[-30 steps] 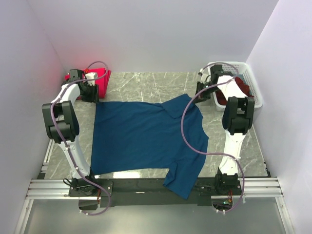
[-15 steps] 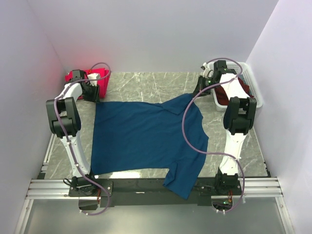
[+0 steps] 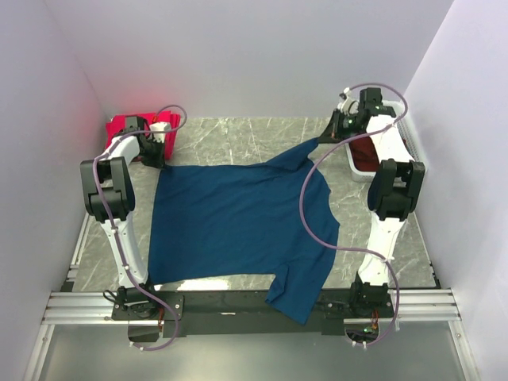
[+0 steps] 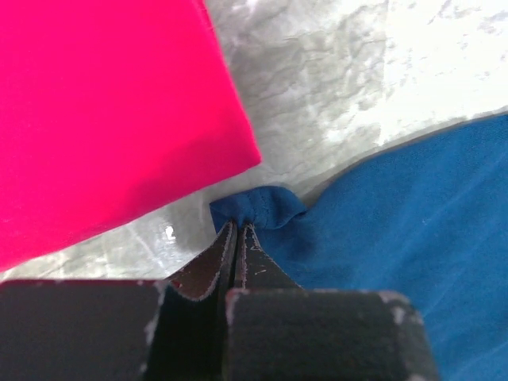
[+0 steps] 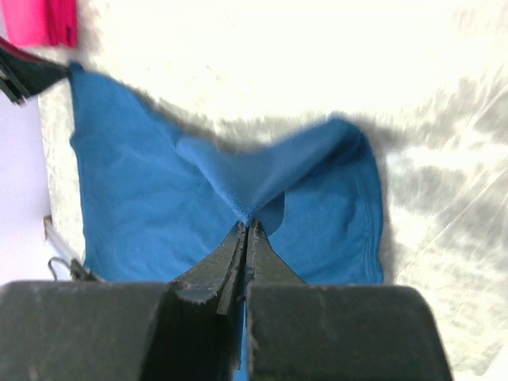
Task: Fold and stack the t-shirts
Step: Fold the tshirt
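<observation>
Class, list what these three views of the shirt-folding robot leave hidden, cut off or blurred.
Top view: the right arm covers most of the basket; only a maroon patch shows.
Top and left wrist views: the left arm, then the top and left edges, cut off the pink shirts; number unclear.
Right wrist view: the blue shirt is blurred; its underside is hidden, so no print can be checked.

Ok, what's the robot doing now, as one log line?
blue t-shirt: spread out, unfolded | left gripper: shut on its far-left corner | right gripper: shut on its far-right part, cloth tented | pink-red t-shirt: far left, untouched
</observation>
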